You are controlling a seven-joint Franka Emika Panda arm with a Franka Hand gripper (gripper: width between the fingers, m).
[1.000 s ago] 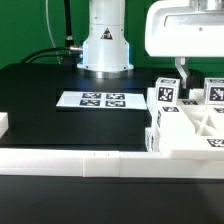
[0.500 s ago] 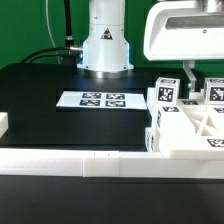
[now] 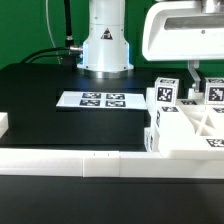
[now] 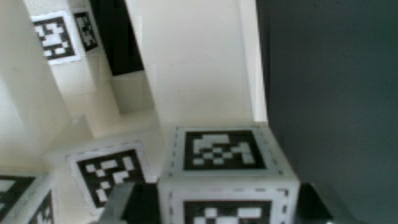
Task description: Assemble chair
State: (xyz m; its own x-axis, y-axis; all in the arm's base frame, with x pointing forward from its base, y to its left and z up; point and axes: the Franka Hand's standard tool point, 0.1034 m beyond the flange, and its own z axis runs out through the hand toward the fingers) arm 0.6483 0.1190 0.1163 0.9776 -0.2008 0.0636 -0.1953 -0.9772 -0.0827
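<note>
The chair parts stand together at the exterior view's right: white slotted panels, an X-braced piece and short tagged posts. My gripper hangs over them, its fingers reaching down around the right rear post. In the wrist view a tagged white post sits between my dark fingertips. The gripper looks closed around that post, holding it. More tagged white panels stand beside it.
The marker board lies flat on the black table in front of the robot base. A long low white rail runs along the front edge. A small white block sits at the exterior view's far left.
The gripper has turned a little in place, over the rear posts. The chair parts have shifted very slightly to the left.
</note>
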